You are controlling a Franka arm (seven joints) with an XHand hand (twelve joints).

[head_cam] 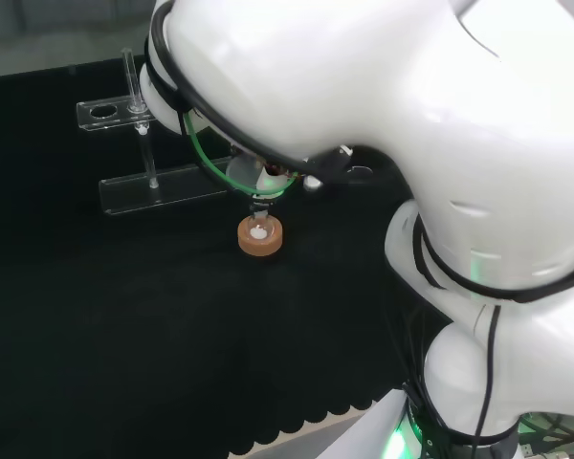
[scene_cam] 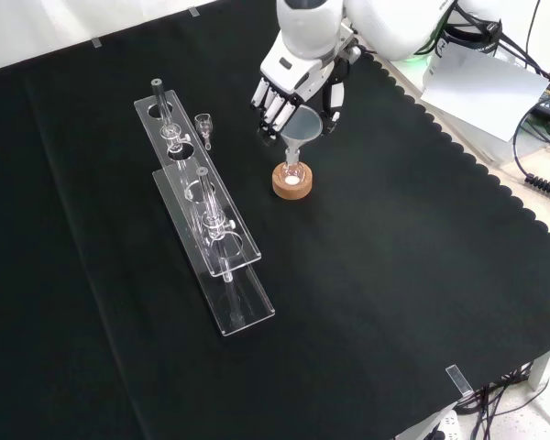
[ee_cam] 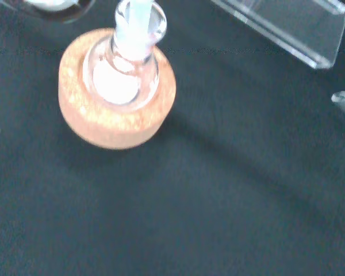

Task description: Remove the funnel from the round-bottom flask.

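Observation:
A small round-bottom flask (scene_cam: 291,172) sits in a cork ring (scene_cam: 291,182) near the middle of the cloth. A clear funnel (scene_cam: 303,124) stands in it, its stem (ee_cam: 139,20) down in the flask's neck (ee_cam: 155,23). The black and white hand (scene_cam: 300,87) comes down from the top of the front view. Its fingers (scene_cam: 271,108) are on the left of the funnel's cone and its thumb (scene_cam: 334,99) on the right, pinching it. In the head view the cork ring (head_cam: 259,239) lies below the funnel (head_cam: 245,173), and the arm's white links cover the hand.
Two long clear racks (scene_cam: 222,240) (scene_cam: 161,117) holding glass tubes stand left of the flask in the front view. A small glass piece (scene_cam: 203,123) sits between the rack and the hand. The cloth's scalloped edge (scene_cam: 458,147) runs down the right.

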